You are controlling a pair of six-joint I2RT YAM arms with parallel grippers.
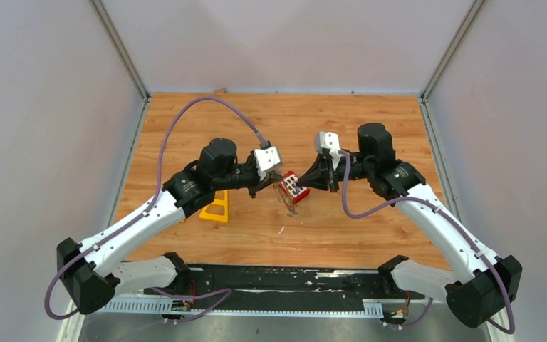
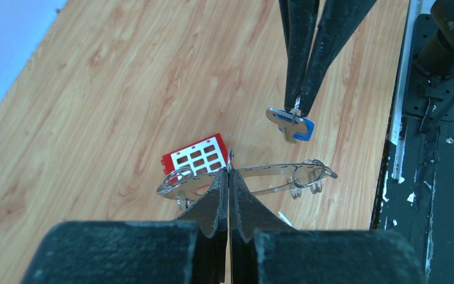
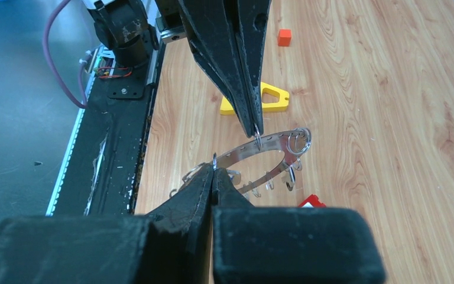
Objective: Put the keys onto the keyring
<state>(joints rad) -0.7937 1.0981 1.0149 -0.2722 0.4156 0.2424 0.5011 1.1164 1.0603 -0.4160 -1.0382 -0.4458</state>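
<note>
The keyring (image 2: 270, 168), a thin grey metal band with holes and small split rings, hangs level above the table. My left gripper (image 2: 229, 172) is shut on its near edge at a small ring. In the right wrist view the left gripper (image 3: 256, 132) comes down from above onto the keyring (image 3: 272, 142). My right gripper (image 2: 296, 108) is shut on the little ring of a blue-headed key (image 2: 294, 127), which dangles just beyond the keyring's far right part. The right wrist view shows the right gripper (image 3: 214, 170) shut on that ring, with the key hidden beneath its fingers.
A red block with white squares (image 2: 198, 157) lies under the keyring's left side. A yellow triangular frame (image 3: 265, 98) and a small orange cube (image 3: 284, 37) sit further out on the wood. The black base rail (image 2: 431, 177) runs along the table's near edge.
</note>
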